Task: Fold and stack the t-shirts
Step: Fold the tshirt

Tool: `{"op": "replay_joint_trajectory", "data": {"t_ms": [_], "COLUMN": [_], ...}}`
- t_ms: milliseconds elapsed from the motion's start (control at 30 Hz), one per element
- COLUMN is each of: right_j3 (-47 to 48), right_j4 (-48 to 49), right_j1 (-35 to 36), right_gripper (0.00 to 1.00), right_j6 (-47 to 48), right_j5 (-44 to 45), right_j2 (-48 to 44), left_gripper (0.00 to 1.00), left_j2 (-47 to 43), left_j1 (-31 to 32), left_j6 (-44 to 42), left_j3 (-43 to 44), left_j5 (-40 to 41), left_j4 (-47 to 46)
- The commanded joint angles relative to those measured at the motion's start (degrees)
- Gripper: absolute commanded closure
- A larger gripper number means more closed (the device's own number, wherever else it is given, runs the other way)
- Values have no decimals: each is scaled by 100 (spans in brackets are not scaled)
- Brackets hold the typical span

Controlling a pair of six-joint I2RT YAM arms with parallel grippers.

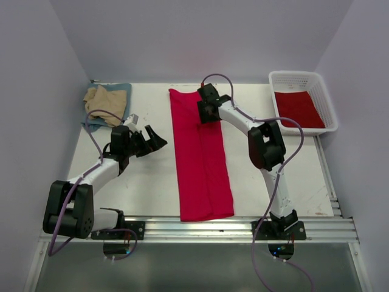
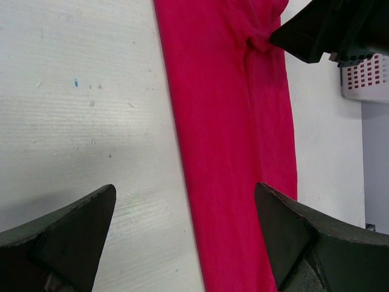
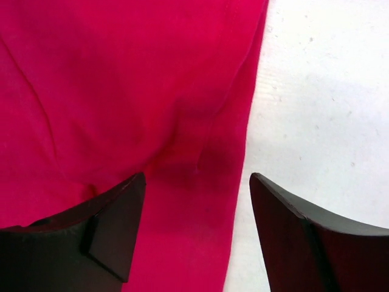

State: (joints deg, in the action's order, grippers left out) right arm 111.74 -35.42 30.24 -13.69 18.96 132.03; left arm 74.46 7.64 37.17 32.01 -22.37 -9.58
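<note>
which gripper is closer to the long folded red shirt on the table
Right. The right gripper is directly over the far end of the red t-shirt, by its right edge. The left gripper sits off to the shirt's left, above the table.

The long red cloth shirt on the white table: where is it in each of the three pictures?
Top external: long red cloth shirt, a strip down the centre.
Left wrist: shirt right of centre, top to bottom.
Right wrist: shirt fills left and middle.
Shared landmark: the black right gripper at its far end.
</note>
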Motion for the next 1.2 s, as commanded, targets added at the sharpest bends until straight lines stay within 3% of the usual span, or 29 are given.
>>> {"op": "replay_joint_trajectory", "data": {"t_ms": [0,167,333,433,533,667,900,1033,1167], "right_j3": [-222,-1083,-2962,-4386,-5643,-6576,-7648,-8133,-8519], "right_j4": [96,430,685,1097,1441,1179,668,887,1063], "right_j1": [96,122,175,175,202,281,281,281,281], "right_gripper": [25,27,32,32,33,34,34,34,36], "right_j6": [-230,-353,-695,-1047,-1442,-1829,-2566,-3051,-3323], "right_j5": [213,134,-225,-988,-1763,-2299,-2941,-3390,-3531], "right_j2": [-922,-1767,-3231,-4364,-5263,-6747,-8243,-8500,-8571], "left_gripper": [0,0,0,0,0,0,0,0,0], "left_j2": [-177,-238,-177,-203,-519,-1353,-3118,-3420,-2895], "left_j1": [18,18,150,764,1476,2082,3339,3963,5130], "left_j6": [-166,-157,-481,-667,-422,351,2239,3190,3850], "left_j3": [68,86,296,464,88,-677,-1390,-1837,-1918], "left_j5": [-74,-171,-646,-602,-488,-567,214,584,1146], "left_j4": [-131,-132,473,1475,2099,2241,2962,2727,2190]}}
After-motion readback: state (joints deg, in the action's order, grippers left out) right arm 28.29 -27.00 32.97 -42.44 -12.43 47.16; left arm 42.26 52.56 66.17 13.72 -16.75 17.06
